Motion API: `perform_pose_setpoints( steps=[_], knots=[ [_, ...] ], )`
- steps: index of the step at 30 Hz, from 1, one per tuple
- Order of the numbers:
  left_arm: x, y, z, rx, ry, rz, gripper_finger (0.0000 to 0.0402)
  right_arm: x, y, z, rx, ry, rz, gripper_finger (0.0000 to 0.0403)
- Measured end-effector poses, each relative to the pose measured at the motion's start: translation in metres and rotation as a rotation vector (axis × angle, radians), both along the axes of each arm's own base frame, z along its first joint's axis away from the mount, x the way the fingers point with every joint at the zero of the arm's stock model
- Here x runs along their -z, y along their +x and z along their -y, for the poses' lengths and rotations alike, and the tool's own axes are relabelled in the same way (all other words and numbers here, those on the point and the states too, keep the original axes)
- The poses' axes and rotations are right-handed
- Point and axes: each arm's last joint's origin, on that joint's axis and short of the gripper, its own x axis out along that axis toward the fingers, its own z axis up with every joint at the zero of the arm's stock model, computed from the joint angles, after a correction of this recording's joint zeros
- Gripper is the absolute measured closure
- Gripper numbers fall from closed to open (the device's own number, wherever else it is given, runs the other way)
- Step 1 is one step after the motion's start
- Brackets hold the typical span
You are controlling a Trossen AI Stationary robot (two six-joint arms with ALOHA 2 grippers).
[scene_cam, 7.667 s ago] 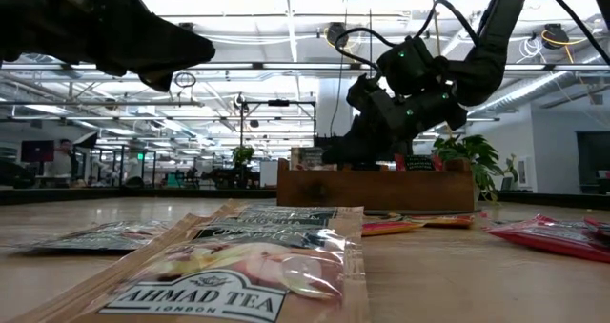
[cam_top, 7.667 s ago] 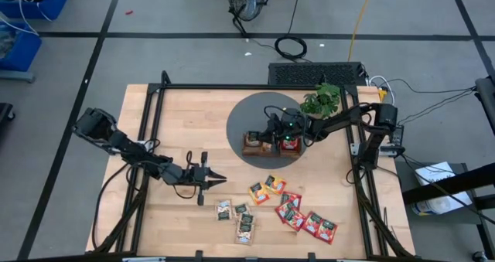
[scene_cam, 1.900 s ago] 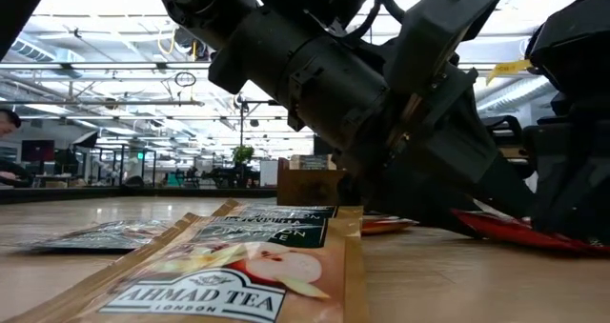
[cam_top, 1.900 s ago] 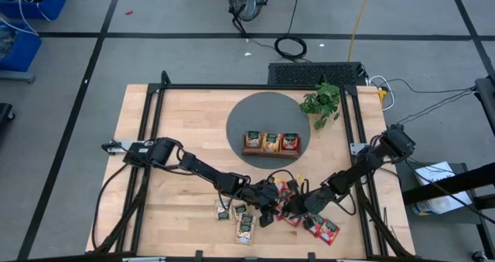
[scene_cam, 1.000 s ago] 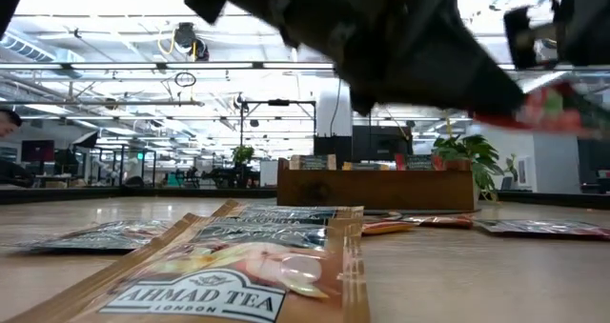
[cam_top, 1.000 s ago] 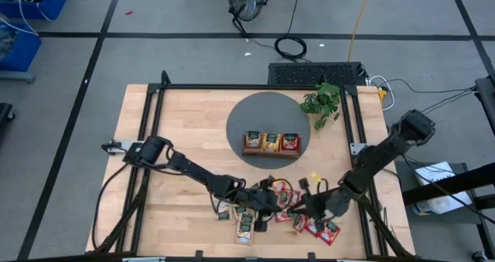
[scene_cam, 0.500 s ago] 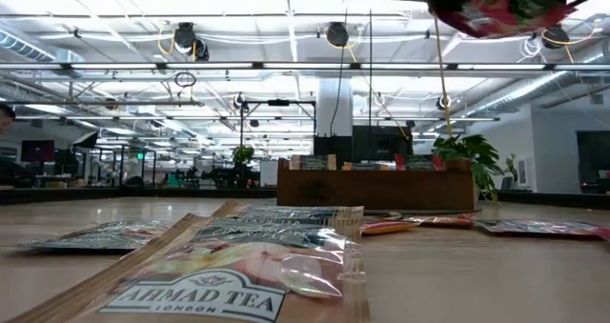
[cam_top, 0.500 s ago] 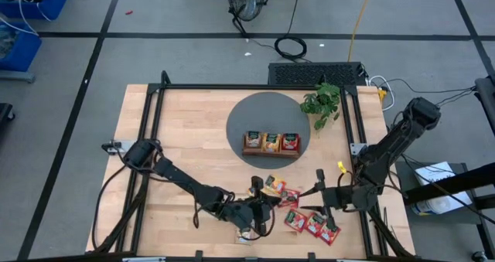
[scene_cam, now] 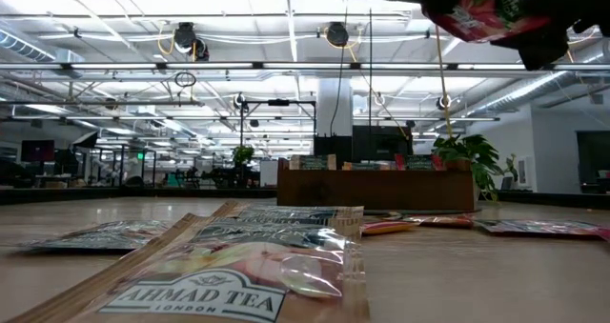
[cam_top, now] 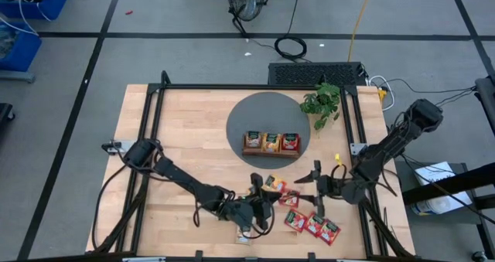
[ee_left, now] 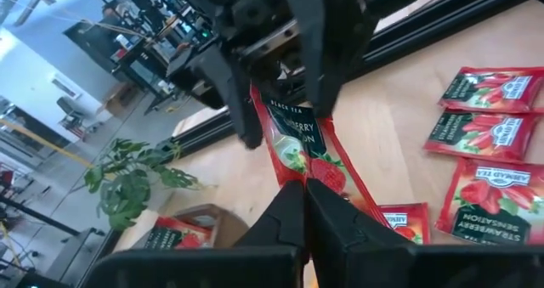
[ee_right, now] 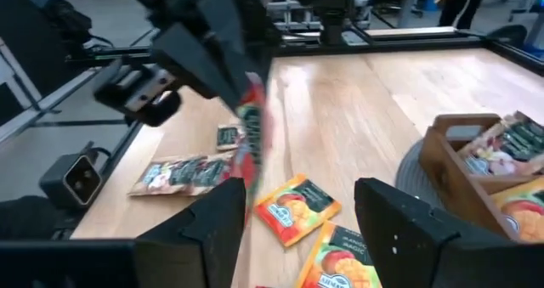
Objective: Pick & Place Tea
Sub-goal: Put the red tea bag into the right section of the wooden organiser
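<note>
- Holding a red tea sachet (ee_left: 304,149) between its closed fingers, our left gripper (cam_top: 261,204) hangs above the front part of the table (cam_top: 186,131); in the left wrist view the sachet stands up from the fingertips (ee_left: 293,205), clear of the wood.
- We see the same red sachet in the low view, high in the air near the top edge of the picture, with dark parts of an arm around it.
- Our right gripper (cam_top: 315,186) faces the left one from just beside it, and its two fingers (ee_right: 393,224) stand wide apart with nothing between them.
- In the right wrist view the red sachet hangs in front of these open fingers, gripped by the left arm.
- On the table under both grippers lie more sachets: orange ones (cam_top: 274,186) near the middle, red ones (cam_top: 313,225) toward the right front, and pale ones (scene_cam: 253,247) at the left front.
- Farther back the wooden tray (cam_top: 271,144) stands on a grey round mat (cam_top: 255,115); its three compartments already have sachets standing in them.
- Beside the mat, at the back right, stands a green plant (cam_top: 322,101).
</note>
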Motion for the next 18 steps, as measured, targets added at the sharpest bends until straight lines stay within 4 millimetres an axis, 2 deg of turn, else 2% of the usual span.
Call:
perform_pose_setpoints(
  steps=[4,7,10,15,18],
  knots=[
    [0.0002,-0.0003,0.0005,0.001,0.002,-0.002,0.0387,0.0028,0.0029,0.0048,-0.004,0.021,-0.012,0.0206],
    [0.0001,0.0004,-0.0009,-0.003,-0.003,0.000,0.0390,0.0034,0.0048,0.0066,-0.030,0.048,-0.016,0.0229],
    [0.0001,0.0013,-0.0029,-0.008,-0.008,0.001,0.0396,0.0033,0.0061,0.0078,-0.044,0.042,-0.017,0.0276],
    [0.0004,0.0030,-0.0059,-0.002,-0.029,0.001,0.0384,0.0028,0.0064,0.0077,-0.068,-0.023,-0.010,0.0383],
    [0.0012,0.0036,-0.0068,0.012,-0.037,-0.008,0.0391,0.0028,0.0062,0.0074,-0.078,-0.041,-0.010,0.0393]
  ],
)
